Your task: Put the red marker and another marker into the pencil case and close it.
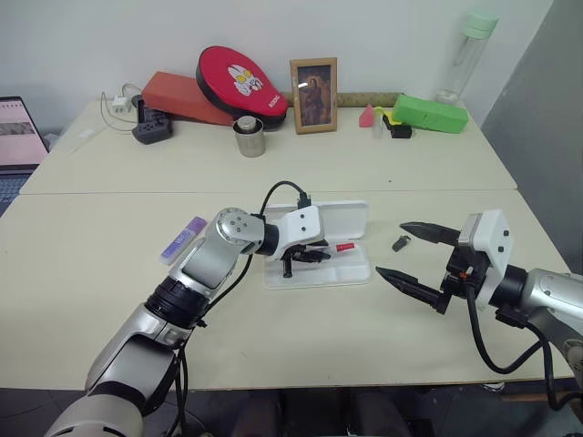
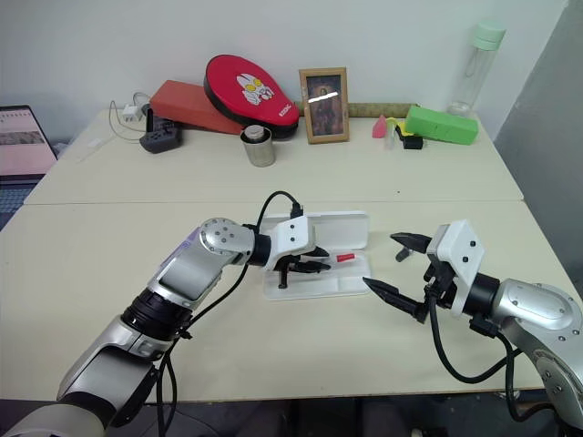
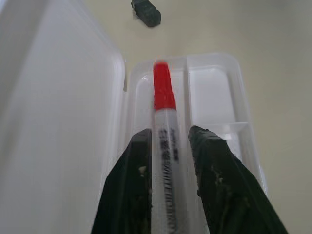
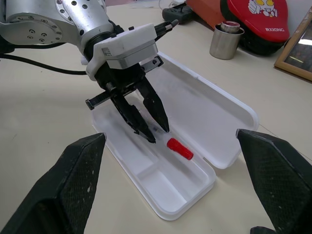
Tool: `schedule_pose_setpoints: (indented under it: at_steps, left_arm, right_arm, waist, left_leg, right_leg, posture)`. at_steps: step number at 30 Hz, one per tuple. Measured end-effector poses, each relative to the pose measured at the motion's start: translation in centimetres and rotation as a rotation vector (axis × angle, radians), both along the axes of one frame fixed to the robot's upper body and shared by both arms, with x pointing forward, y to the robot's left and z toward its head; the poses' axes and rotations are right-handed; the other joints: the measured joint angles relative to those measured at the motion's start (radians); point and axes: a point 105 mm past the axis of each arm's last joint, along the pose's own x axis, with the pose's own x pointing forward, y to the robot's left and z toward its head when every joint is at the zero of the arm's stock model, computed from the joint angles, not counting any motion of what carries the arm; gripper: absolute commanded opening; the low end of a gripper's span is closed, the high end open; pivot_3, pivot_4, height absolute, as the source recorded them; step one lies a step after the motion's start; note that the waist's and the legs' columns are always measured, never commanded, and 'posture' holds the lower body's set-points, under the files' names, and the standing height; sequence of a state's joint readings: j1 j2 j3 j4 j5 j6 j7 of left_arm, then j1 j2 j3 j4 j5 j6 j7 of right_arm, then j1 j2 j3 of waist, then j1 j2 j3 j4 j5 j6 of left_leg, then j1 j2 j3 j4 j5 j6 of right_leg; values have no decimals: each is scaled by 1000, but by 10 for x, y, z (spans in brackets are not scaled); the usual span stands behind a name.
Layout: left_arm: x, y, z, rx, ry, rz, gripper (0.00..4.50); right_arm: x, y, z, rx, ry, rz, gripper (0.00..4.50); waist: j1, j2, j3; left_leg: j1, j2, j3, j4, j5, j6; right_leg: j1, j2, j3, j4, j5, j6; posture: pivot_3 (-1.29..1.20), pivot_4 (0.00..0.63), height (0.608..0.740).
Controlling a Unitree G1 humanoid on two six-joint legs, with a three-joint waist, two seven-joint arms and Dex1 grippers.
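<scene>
Cream tabletop (image 1: 109,273): purple highlighter (image 1: 183,238) lies well left of the open pencil case (image 1: 351,270), not yet packed. Left gripper (image 4: 152,130) stands inside the case, jaws slightly parted alongside the red marker (image 3: 164,105), apparently just deposited. Right gripper (image 1: 407,258), right of the case, gapes wide, empty. Lid unclosed.

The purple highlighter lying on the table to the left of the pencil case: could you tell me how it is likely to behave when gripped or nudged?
The purple highlighter looks short, chunky and rigid, so it should probably hold its shape in a grip. It seems small and likely light. Lying flat on the table with a rounded barrel, it may roll if nudged sideways.
</scene>
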State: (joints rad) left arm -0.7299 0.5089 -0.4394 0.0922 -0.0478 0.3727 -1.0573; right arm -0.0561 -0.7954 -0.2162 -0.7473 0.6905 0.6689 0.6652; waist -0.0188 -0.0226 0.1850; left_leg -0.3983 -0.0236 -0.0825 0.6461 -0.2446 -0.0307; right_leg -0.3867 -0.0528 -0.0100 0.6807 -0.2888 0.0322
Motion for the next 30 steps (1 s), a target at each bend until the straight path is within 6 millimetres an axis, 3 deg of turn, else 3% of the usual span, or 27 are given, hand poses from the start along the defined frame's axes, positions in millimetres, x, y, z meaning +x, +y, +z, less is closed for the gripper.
schedule_pose_setpoints:
  at_steps: [13, 18, 21, 25, 30]
  left_arm:
    - [-6, -1, 3, -40, 50, 15, 4489]
    - [-23, 7, 19, -185, 125, 52, 4489]
    - [-37, 24, 24, -260, 191, 107, 4489]
    - [-61, 86, 8, -250, 295, 323, 4489]
    - [-75, 124, 1, -210, 303, 481, 4489]
  right_arm:
    - [0, 0, 0, 1, 1, 5, 4500]
    - [-5, 5, 5, 37, 14, 53, 4500]
    - [-8, 7, 11, 44, 19, 104, 4500]
    - [-9, 19, 27, 69, -6, 201, 4500]
    - [-10, 31, 30, 89, 12, 290, 4500]
  waist:
    - [-2, 0, 0]
    - [-10, 0, 0]
    - [-14, 0, 0]
    - [-26, 0, 0]
    - [5, 1, 0]
  left_leg:
    - [0, 0, 0, 0, 0, 0]
    - [1, 1, -2, 0, 0, 0]
    - [2, 1, -2, 0, 0, 0]
    - [5, 3, -2, -1, 0, 0]
    - [4, 0, -5, -1, 0, 0]
  right_leg:
    - [0, 0, 0, 0, 0, 0]
    - [0, 0, 1, 0, 0, 0]
    - [1, 0, 2, 1, 0, 0]
    - [2, 0, 4, 1, 0, 0]
    - [4, -1, 1, -1, 0, 0]
  posture:
    - [0, 150, 740]
    - [0, 150, 740]
    - [0, 150, 740]
    - [0, 150, 740]
    - [0, 150, 740]
